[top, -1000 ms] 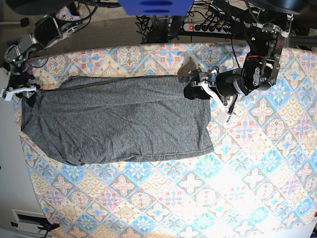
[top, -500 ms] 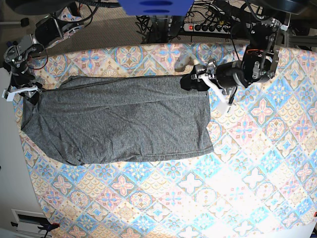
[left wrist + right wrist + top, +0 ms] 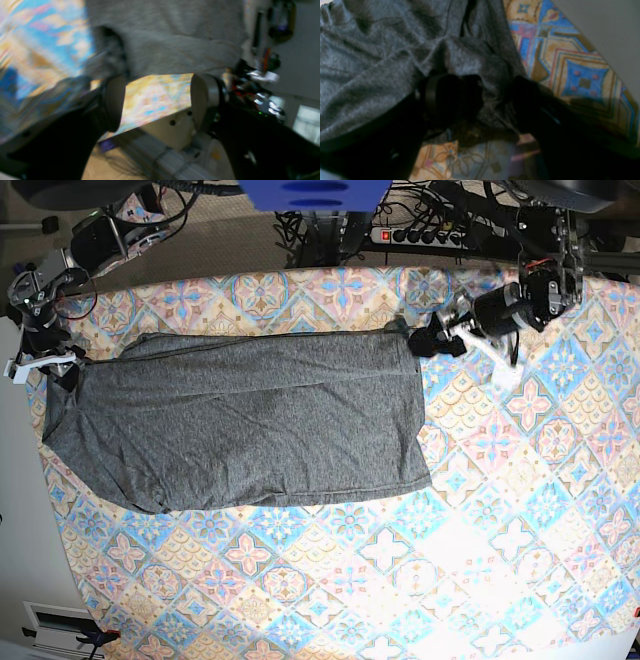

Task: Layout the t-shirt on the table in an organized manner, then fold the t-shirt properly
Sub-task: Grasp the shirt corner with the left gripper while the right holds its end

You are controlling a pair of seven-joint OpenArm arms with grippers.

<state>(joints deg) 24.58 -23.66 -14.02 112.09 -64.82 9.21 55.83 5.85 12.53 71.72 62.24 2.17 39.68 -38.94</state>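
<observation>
Lying flat on the surface (image 3: pixel 480 510), the t-shirt (image 3: pixel 240 425) is spread as a wide dark grey shape across the near-right part of the patterned cloth, mostly smooth, with small wrinkles bunched at its far-right edge. The right end effector (image 3: pixel 45 365) is seen at that bunched edge; in the right wrist view its fingers (image 3: pixel 452 97) are spread wide with grey fabric puckered between them, nothing pinched. The left end effector (image 3: pixel 430 340) is seen just off the shirt's near-left corner, raised, blurred, jaws wide apart and empty; the corner lies loose. A power strip (image 3: pixel 420 235) is seen behind the surface.
</observation>
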